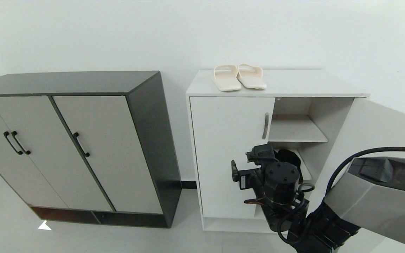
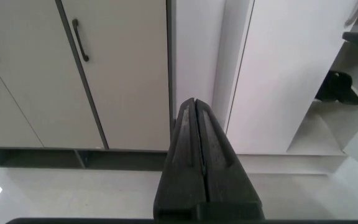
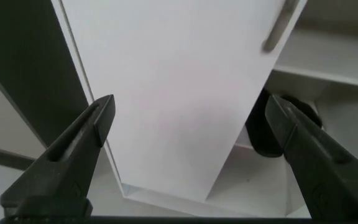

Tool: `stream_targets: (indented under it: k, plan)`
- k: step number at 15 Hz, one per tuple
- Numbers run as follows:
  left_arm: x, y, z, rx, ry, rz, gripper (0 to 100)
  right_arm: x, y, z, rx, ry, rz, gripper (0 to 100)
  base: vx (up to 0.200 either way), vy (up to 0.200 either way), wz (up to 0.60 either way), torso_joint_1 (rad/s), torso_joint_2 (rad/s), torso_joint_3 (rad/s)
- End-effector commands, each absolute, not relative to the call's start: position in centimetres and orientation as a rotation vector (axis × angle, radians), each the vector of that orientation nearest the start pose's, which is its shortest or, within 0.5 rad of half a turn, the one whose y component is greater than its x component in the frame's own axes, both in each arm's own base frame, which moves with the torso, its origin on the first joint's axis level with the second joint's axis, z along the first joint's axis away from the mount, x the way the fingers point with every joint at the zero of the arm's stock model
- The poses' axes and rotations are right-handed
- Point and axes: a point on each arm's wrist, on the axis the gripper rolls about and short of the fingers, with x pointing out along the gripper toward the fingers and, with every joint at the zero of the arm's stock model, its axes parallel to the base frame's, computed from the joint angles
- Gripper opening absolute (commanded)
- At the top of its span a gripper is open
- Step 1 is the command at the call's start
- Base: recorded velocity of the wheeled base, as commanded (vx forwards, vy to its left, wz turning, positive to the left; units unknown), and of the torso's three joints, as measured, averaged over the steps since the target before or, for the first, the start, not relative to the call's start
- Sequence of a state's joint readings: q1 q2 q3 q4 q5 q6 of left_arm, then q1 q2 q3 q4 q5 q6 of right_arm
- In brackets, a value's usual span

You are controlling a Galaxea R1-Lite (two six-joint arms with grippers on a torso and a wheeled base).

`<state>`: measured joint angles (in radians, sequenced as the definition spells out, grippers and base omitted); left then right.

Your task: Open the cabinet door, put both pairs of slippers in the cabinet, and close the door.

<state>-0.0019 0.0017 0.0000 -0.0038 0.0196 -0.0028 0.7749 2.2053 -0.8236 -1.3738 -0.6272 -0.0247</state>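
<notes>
while the white cabinet's (image 1: 230,158) right door (image 1: 371,130) stands swung wide, its left door (image 1: 223,133) is shut. 1 beige pair of slippers (image 1: 239,77) lies on the cabinet top near its back edge. 1 black pair (image 1: 288,156) sits on the lower shelf (image 1: 304,168) inside. the right claw (image 3: 188,109) hangs released before the shut door; the left claw (image 2: 194,109) is clenched, empty.

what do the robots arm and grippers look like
Right arm: grey shell with a black top panel, black joints, a round black wrist and looped black cables. Right gripper and left gripper: matte black, long and tapering.
</notes>
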Motion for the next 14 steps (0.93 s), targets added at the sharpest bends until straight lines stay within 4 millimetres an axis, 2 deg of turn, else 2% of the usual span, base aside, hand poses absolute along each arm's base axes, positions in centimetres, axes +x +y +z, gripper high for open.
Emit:
stream_targets:
  k: [1, 14]
  plan:
    - [-2.26, 0.05, 7.60, -0.003, -0.002, 0.017, 0, 28.46, 25.76, 8.10, -0.033, 0.009, 0.143, 100, 0.000, 0.000, 0.00, 0.173, -0.49, -0.305]
    - [-2.26, 0.05, 7.60, -0.003, -0.002, 0.018, 0, 28.64, 25.68, 7.68, -0.040, 0.017, 0.138, 100, 0.000, 0.000, 0.00, 0.212, -0.52, -0.316]
